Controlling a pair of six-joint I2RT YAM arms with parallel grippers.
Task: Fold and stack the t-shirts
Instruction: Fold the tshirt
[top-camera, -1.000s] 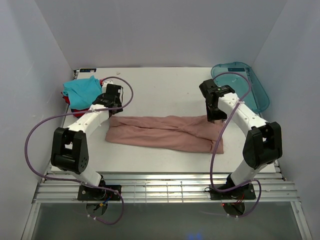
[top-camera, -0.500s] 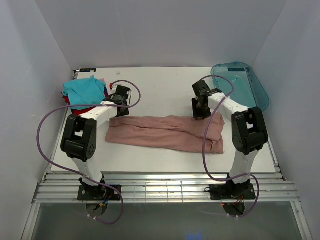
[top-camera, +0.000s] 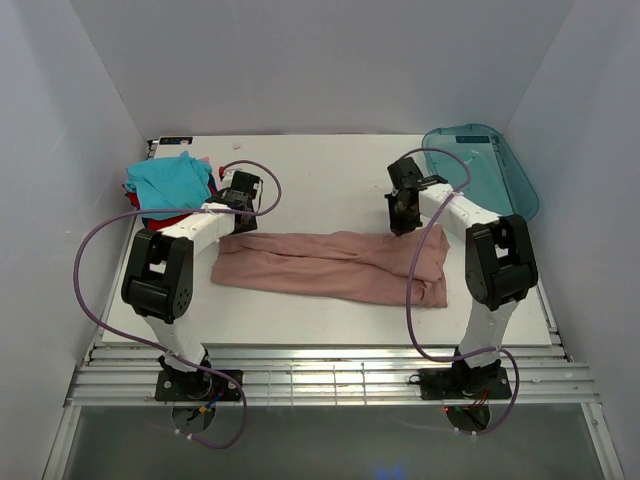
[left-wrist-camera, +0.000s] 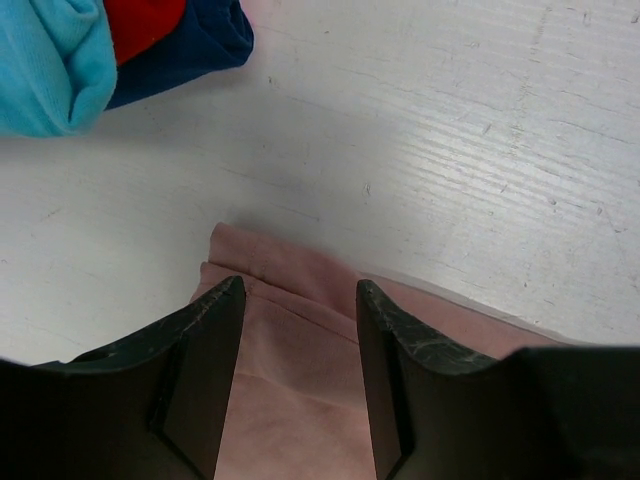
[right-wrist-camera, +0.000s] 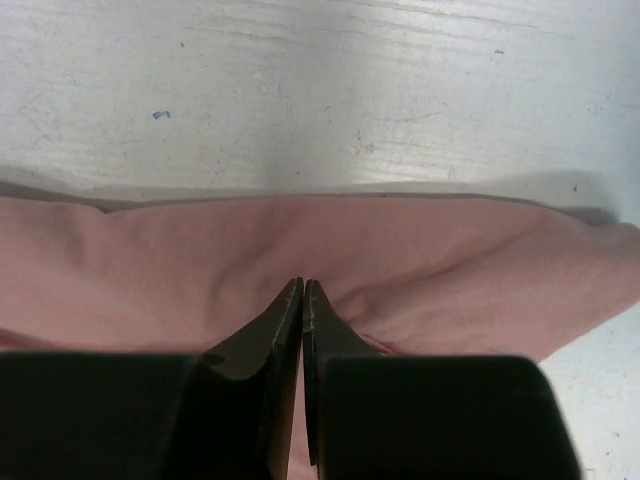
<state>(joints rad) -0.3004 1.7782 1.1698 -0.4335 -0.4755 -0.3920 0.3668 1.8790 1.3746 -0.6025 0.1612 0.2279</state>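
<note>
The pink shirt (top-camera: 330, 265) lies folded into a long band across the middle of the tabletop (top-camera: 320, 170), running left to right. The left pincer (left-wrist-camera: 298, 290) is down at the band's far left corner, its fingers (left-wrist-camera: 210, 340) spread, with the cloth showing between them. The right pincer (right-wrist-camera: 303, 285) is at the band's far edge near the right end, its fingers pressed together and pinching the pink cloth, which puckers at their tips. At the far left of the tabletop sits a stack: a teal shirt (top-camera: 165, 178) on top, a red shirt (left-wrist-camera: 140, 20) and a blue shirt (left-wrist-camera: 195, 50) under it. A tray (top-camera: 490, 165) rests at the far right corner, well apart from the pink shirt.
</note>
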